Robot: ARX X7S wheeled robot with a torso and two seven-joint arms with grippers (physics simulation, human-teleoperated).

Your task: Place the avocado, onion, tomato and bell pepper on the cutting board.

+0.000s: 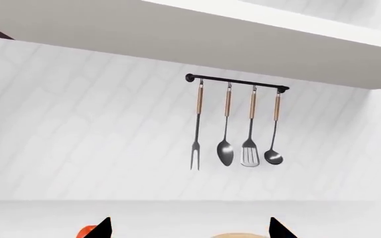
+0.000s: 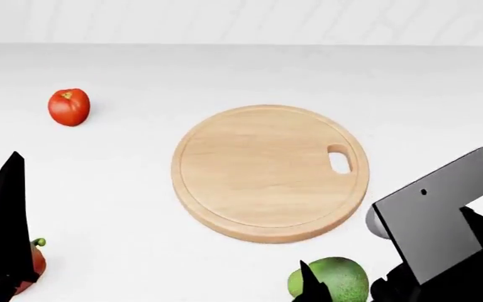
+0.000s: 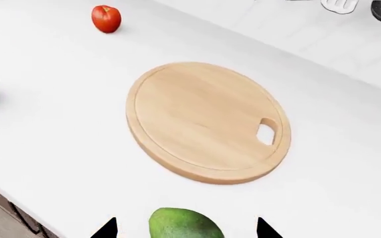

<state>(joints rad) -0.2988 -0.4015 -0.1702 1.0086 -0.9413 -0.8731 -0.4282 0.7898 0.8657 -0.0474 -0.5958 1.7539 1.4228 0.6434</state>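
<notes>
The round light-wood cutting board (image 2: pixel 266 173) lies bare in the middle of the white counter. A green avocado (image 2: pixel 332 280) sits near the counter's front edge, just in front of the board. In the right wrist view the avocado (image 3: pixel 184 224) lies between the spread tips of my right gripper (image 3: pixel 185 229), which is open and not touching it. The red tomato (image 2: pixel 68 106) rests far left of the board. The red-green bell pepper (image 2: pixel 33 261) is half hidden behind my left gripper's finger (image 2: pixel 5 220). My left gripper (image 1: pixel 192 229) is open and empty. The onion is out of view.
The left wrist view faces the white tiled wall, where a black rail (image 1: pixel 237 82) holds several hanging utensils under a shelf. The counter's front edge (image 3: pixel 5 198) drops off close to the avocado. My right arm's grey plate (image 2: pixel 439 211) covers the counter right of the board.
</notes>
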